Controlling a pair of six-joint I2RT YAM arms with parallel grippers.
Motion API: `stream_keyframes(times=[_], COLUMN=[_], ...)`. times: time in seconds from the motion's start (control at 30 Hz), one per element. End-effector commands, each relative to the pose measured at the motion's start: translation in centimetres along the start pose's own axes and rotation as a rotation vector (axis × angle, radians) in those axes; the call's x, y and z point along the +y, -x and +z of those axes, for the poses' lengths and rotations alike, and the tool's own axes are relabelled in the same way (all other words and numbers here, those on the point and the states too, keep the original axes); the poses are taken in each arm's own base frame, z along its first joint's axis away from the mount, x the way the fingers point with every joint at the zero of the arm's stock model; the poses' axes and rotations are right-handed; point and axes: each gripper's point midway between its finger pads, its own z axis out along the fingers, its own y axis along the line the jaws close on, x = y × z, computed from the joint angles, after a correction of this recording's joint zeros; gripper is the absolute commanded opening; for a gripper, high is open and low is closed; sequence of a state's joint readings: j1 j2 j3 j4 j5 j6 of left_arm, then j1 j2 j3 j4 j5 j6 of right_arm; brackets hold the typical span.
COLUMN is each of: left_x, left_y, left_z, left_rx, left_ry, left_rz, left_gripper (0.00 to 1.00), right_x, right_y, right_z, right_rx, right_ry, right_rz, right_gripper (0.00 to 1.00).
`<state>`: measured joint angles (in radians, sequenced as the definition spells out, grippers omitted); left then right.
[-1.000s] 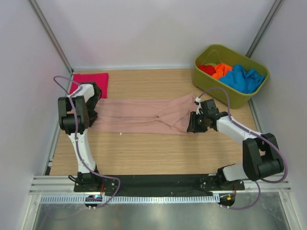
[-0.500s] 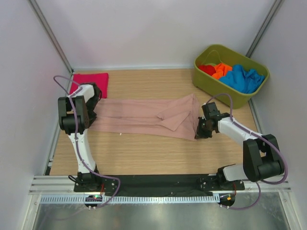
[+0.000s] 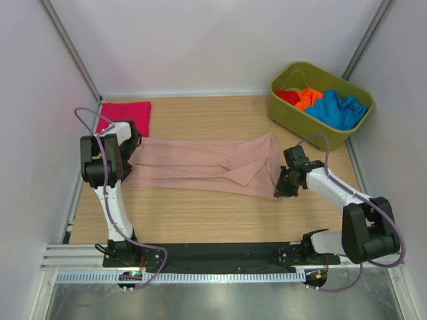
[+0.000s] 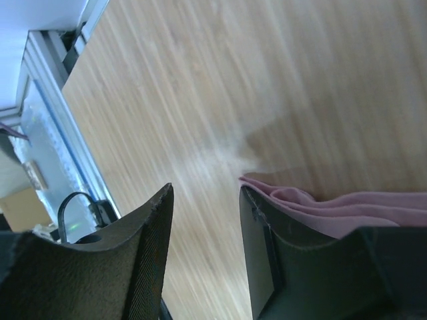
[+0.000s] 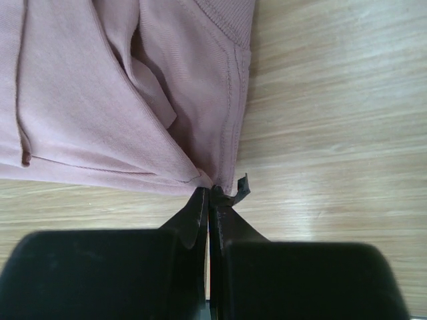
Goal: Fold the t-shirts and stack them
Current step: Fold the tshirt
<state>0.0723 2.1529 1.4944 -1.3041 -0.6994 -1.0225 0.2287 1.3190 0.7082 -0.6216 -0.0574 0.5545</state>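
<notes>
A dusty-pink t-shirt (image 3: 200,163) lies stretched in a long band across the table. My right gripper (image 3: 281,188) is at its near right corner. In the right wrist view the gripper (image 5: 212,193) is shut, pinching the hemmed corner of the pink t-shirt (image 5: 100,100) at its tips. My left gripper (image 3: 128,143) is at the shirt's left end. In the left wrist view that gripper (image 4: 205,253) is open with bare wood between the jaws. Folds of the pink cloth (image 4: 347,207) rest against the outside of one finger. A folded magenta t-shirt (image 3: 125,115) lies at the back left.
An olive-green tub (image 3: 293,115) stands at the back right, holding red (image 3: 288,96), orange (image 3: 308,97) and blue (image 3: 341,110) t-shirts. White walls close in the table on three sides. A metal rail (image 3: 220,257) runs along the near edge.
My right gripper shut on the shirt's right corner and drew it to the right and towards the near edge, spreading that end. The left gripper has barely shifted.
</notes>
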Motion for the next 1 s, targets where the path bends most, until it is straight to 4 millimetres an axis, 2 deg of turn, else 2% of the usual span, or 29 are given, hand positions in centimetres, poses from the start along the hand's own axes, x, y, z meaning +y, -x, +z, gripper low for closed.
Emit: stream_keyframes(times=[0.0, 0.07, 0.1, 0.13, 0.17, 0.2, 0.27, 0.3, 0.37, 0.43, 0.47, 0.5, 0.53, 0.57, 0.6, 0.7, 0.77, 0.83, 0.97], left_x=[2.2, 2.7, 3.0, 3.1, 3.3, 3.8, 4.1, 4.5, 5.0, 4.9, 4.3, 2.7, 2.3, 1.6, 0.5, 0.0, 0.2, -0.5, -0.9], left_y=[0.1, 0.3, 0.7, 1.0, 1.4, 1.8, 3.2, 3.5, 4.3, 4.8, 4.0, 4.5, 4.5, 3.1, 3.7, 3.3, 3.1, 2.4, 1.8], left_z=[0.0, -0.6, -1.1, -1.5, -1.9, -2.4, -3.6, -4.0, -4.7, -5.3, -5.4, -5.6, -6.4, -6.2, -6.7, -8.3, -9.5, -10.2, -10.4], left_rx=[-0.021, -0.024, -0.031, -0.037, -0.043, -0.053, -0.078, -0.088, -0.111, -0.128, -0.095, -0.114, -0.119, -0.091, -0.115, -0.146, -0.161, -0.158, -0.173], left_ry=[0.038, 0.021, 0.017, 0.010, 0.004, 0.003, -0.011, -0.005, -0.015, -0.060, -0.106, -0.189, -0.266, -0.328, -0.403, -0.548, -0.619, -0.705, -0.760], left_rz=[-0.082, -0.097, -0.098, -0.103, -0.099, -0.092, -0.109, -0.106, -0.117, -0.120, -0.088, -0.105, -0.106, -0.038, -0.056, -0.012, 0.002, 0.050, 0.077], left_gripper=[0.47, 0.48, 0.48, 0.50, 0.51, 0.57, 0.61, 0.63, 0.66, 0.67, 0.66, 0.64, 0.60, 0.58, 0.57, 0.56, 0.56, 0.59, 0.63], right_x=[-1.6, -1.8, -2.1, -2.0, -2.1, -1.9, -1.6, -1.1, -0.9, 0.0, 0.6, 1.5, 2.0, 3.5, 4.5, 7.1, 7.3, 8.3, 10.0], right_y=[-1.3, -1.3, -0.5, -0.1, 0.0, 1.0, 1.8, 2.7, 3.3, 4.2, 4.4, 4.7, 4.9, 4.4, 4.6, 3.8, 3.3, 3.2, 2.3], right_z=[-0.1, -0.4, -0.6, -1.0, -1.5, -2.2, -3.2, -3.9, -4.3, -4.9, -5.0, -5.1, -5.1, -5.0, -5.0, -4.1, -2.9, -2.4, -0.8], right_rx=[0.006, -0.004, -0.035, -0.049, -0.050, -0.082, -0.105, -0.132, -0.135, -0.173, -0.191, -0.207, -0.229, -0.235, -0.247, -0.240, -0.217, -0.204, -0.168], right_ry=[-0.051, -0.065, -0.088, -0.095, -0.109, -0.111, -0.120, -0.113, -0.126, -0.130, -0.128, -0.114, -0.114, -0.094, -0.086, -0.100, -0.146, -0.145, -0.120], right_rz=[0.062, 0.077, 0.081, 0.089, 0.093, 0.100, 0.122, 0.127, 0.150, 0.130, 0.146, 0.146, 0.153, 0.127, 0.166, 0.167, 0.171, 0.191, 0.225], right_gripper=[0.01, 0.01, 0.04, 0.09, 0.20, 0.24, 0.30, 0.31, 0.32, 0.33, 0.34, 0.34, 0.34, 0.34, 0.34, 0.34, 0.34, 0.34, 0.38])
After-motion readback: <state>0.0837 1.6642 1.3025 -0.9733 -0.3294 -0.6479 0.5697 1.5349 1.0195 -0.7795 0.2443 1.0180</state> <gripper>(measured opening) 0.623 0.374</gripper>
